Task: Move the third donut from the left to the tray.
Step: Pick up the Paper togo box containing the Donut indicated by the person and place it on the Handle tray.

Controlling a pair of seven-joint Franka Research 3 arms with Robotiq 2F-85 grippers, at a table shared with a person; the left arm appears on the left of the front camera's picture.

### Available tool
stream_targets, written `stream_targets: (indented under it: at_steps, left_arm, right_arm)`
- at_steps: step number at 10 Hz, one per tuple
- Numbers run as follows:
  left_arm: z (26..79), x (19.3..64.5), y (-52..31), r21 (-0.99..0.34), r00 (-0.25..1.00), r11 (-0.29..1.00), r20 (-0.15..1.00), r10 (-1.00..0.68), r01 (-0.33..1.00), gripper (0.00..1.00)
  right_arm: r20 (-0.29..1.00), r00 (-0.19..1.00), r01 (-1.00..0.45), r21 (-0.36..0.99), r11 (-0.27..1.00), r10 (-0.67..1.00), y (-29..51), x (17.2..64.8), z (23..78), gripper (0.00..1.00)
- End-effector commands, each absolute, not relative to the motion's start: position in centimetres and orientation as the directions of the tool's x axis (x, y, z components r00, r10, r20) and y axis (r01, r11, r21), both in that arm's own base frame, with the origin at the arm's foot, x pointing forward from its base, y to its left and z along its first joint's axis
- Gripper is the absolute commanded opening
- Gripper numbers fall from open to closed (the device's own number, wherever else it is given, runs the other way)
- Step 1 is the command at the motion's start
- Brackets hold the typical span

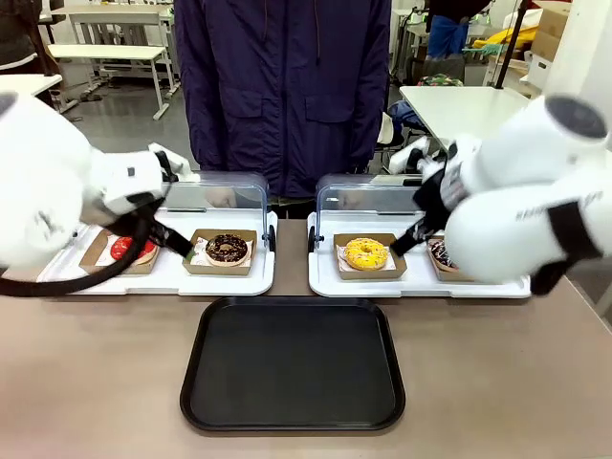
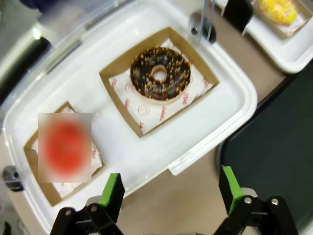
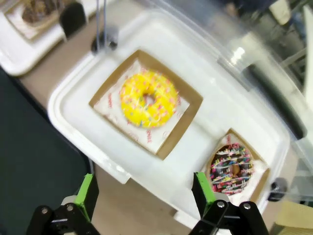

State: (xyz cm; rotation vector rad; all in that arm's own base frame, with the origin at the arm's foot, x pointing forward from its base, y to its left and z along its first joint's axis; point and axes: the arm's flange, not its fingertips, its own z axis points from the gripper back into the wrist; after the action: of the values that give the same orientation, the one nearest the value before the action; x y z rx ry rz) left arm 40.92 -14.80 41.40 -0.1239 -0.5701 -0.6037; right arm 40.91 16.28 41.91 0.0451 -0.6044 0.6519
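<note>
Tracking the bright yellow-glazed ring donut with small sprinkles [image 3: 161, 105], third along the row, sitting untouched on white paper in a square brown cardboard holder [image 3: 178, 128] in the left half of the right-hand white plastic tray [image 3: 71, 105], clear lid standing open at the back so reaching in from above is possible. Sweeping the right gripper [image 3: 144, 183] over that tray's near rim, just short of the donut, green-padded fingers spread wide and gripping nothing. Sweeping the left gripper [image 2: 171, 176], likewise spread and empty, over the other white tray near a dark chocolate donut [image 2: 171, 83], apparently keeping clear. Waiting in front, between both arms: large flat black rectangular plastic tray [image 1: 292, 363], bare, close by for a short carry. Hard telling gripper height from the wide-angle view.
</note>
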Motion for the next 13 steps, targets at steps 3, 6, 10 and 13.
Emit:
stream_targets:
  at_steps: [3, 6, 10, 13]
  left_arm:
    - [50.9, 44.8, -5.6, -0.173, 0.648, 0.682, 0.537, -0.540, 0.711, 1.00]
    - [51.9, 45.5, 4.1, -0.250, 0.547, 0.522, 0.625, -0.557, 0.816, 1.00]
    - [50.3, 42.9, 17.4, -0.178, 0.404, 0.470, 0.802, -0.440, 0.865, 1.00]
    - [48.5, 41.1, 20.9, -0.071, 0.322, 0.510, 0.846, -0.424, 0.857, 1.00]
  right_arm:
    - [0.610, 0.603, -0.666, 0.029, 0.746, 0.514, 9.3, 44.8, 52.5, 1.00]
    - [0.699, 0.544, -0.715, 0.098, 0.692, 0.463, 0.9, 44.9, 55.0, 1.00]
    - [0.827, 0.435, -0.767, 0.133, 0.628, 0.356, -11.9, 43.2, 53.8, 1.00]
    - [0.887, 0.381, -0.761, 0.139, 0.634, 0.262, -18.5, 42.6, 51.6, 1.00]
